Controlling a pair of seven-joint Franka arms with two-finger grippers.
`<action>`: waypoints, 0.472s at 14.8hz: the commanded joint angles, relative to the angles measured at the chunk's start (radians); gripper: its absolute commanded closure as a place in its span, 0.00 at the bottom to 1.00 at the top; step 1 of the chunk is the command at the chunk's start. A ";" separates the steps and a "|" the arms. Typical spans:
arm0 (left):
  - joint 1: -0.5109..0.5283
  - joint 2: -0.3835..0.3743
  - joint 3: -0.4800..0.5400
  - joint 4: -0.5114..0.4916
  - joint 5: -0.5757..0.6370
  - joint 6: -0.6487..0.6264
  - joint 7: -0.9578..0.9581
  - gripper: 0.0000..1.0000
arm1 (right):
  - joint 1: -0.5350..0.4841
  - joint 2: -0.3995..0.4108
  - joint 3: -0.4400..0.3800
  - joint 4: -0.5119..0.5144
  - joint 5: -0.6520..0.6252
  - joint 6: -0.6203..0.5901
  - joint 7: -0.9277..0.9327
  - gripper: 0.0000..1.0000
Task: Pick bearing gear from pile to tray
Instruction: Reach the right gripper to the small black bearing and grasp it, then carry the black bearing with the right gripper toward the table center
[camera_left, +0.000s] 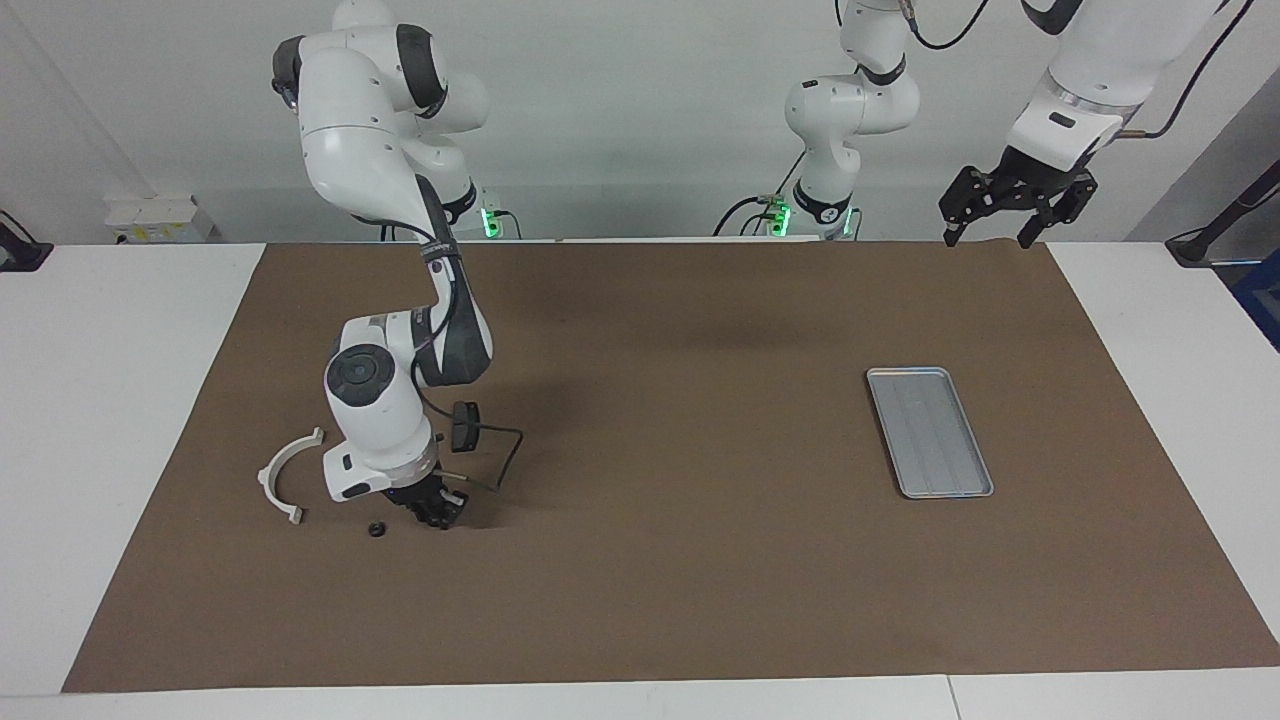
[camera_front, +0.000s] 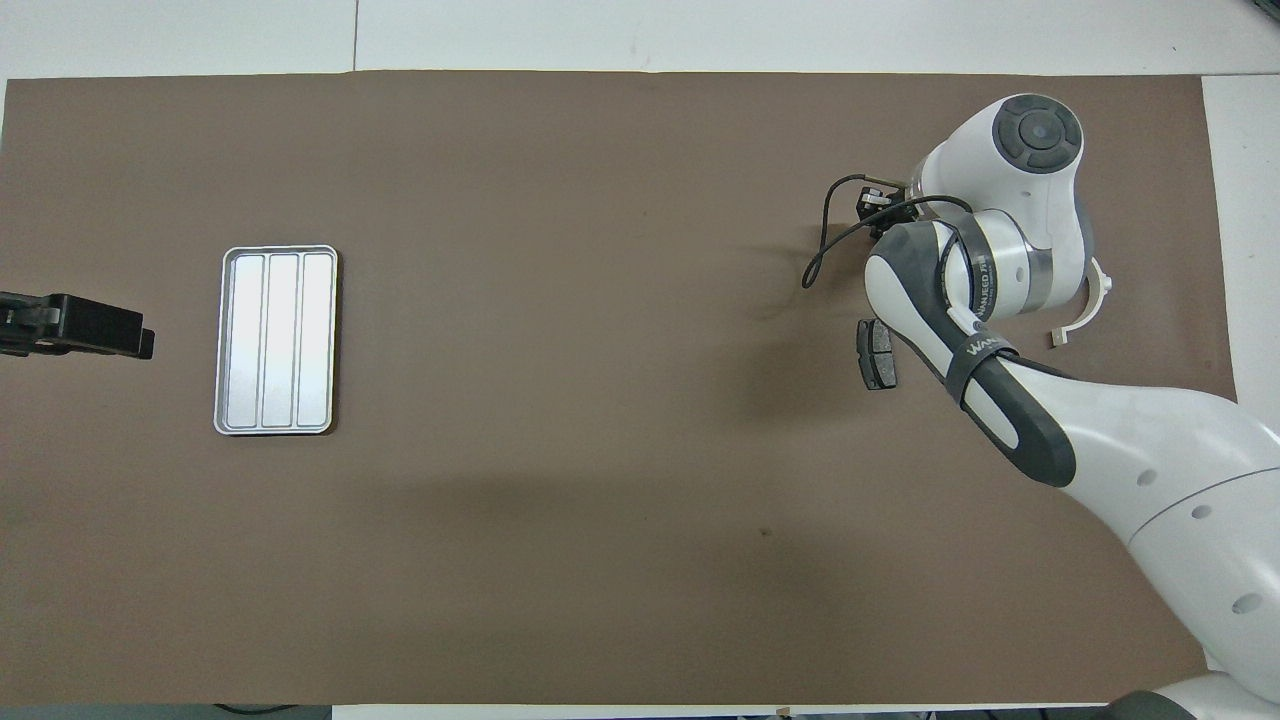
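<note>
Facing view: high camera across the tabletop (camera_left: 640, 690), looking at both arm bases along the upper frame, whole brown mat (camera_left: 700, 560) covered. Overhead view: steeply downward from the robots' end. Shared: mat, tray (camera_left: 928, 431), turned half round.

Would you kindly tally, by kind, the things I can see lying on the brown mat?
White half-ring bracket: 1
Dark grey plate: 1
Small black round piece: 1
Silver tray: 1
Total: 4 in view; the right arm may hide more.
</note>
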 joint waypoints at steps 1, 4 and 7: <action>-0.006 -0.038 0.008 -0.044 -0.013 0.009 0.006 0.00 | -0.011 0.016 0.012 0.002 -0.023 0.004 0.025 1.00; -0.006 -0.038 0.008 -0.044 -0.013 0.010 0.006 0.00 | -0.009 0.008 0.012 0.024 -0.029 -0.052 0.016 1.00; -0.006 -0.038 0.008 -0.044 -0.013 0.010 0.004 0.00 | -0.006 -0.018 0.014 0.102 -0.027 -0.195 -0.031 1.00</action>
